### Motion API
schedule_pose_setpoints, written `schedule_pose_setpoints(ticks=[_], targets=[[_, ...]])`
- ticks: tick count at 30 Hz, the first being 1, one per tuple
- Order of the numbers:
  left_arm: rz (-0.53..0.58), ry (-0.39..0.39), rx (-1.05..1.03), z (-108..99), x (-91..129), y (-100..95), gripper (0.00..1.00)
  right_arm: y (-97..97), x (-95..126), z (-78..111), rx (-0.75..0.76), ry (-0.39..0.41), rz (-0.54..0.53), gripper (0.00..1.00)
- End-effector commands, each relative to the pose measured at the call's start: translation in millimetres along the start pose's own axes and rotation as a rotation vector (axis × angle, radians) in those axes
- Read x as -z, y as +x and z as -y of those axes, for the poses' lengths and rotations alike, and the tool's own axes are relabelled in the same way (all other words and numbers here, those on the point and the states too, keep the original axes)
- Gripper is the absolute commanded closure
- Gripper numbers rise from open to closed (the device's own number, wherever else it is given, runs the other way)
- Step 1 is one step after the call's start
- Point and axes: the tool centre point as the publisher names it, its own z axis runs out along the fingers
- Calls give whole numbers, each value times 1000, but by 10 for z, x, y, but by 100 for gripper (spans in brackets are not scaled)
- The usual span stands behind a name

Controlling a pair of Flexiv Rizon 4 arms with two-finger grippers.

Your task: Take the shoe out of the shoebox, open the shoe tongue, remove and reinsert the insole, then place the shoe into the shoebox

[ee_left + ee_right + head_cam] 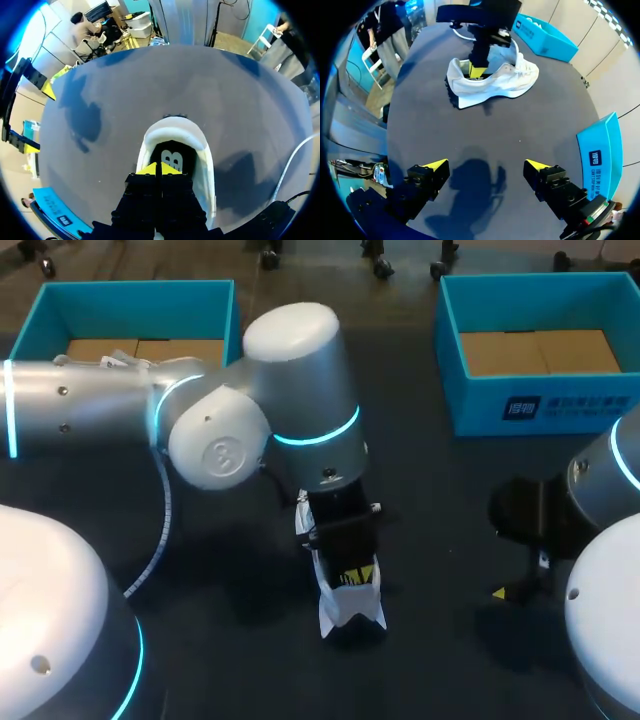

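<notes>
Two yellow tips of the left gripper (159, 169) are pressed together with no gap showing. They are sunk into the mouth of the white shoe (206, 167) and sit right on the dark insole (171, 151) toward the heel. From where I stand, the view is too tight to say whether they have pinched the insole's thin edge or are only touching it. The shoe stands on its sole on the dark table (235, 100), its walls rising on either side of the fingers. I'd judge the shoe light, with a soft, yielding upper and a stiffer sole. The insole looks thin and floppy and is likely to bend and cling, so its heel edge seems the best place to take it. A pull there could lift the whole shoe unless something steadies the heel collar or the side of the sole. The right gripper (486, 165) hangs over bare table with its fingers spread wide and nothing between them, the shoe well ahead of it. Beyond the left gripper, at the table's far side, stand the left shoebox (130, 302) and the right shoebox (545, 405), both well apart from the shoe.
</notes>
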Motion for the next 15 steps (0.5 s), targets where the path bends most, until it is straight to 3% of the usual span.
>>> schedule_pose_setpoints(ticks=[1, 7, 11, 15], targets=[[52, -7, -7, -36, -240, 44, 100, 15, 9, 10, 1, -1, 2, 0], [46, -32, -4, -81, -402, 61, 100, 15, 9, 10, 1, -1, 2, 0], [14, -87, -21, -76, -214, 134, 100, 15, 9, 10, 1, -1, 2, 0], [51, -76, -35, -67, -28, 123, 100, 15, 9, 10, 1, -1, 2, 0]])
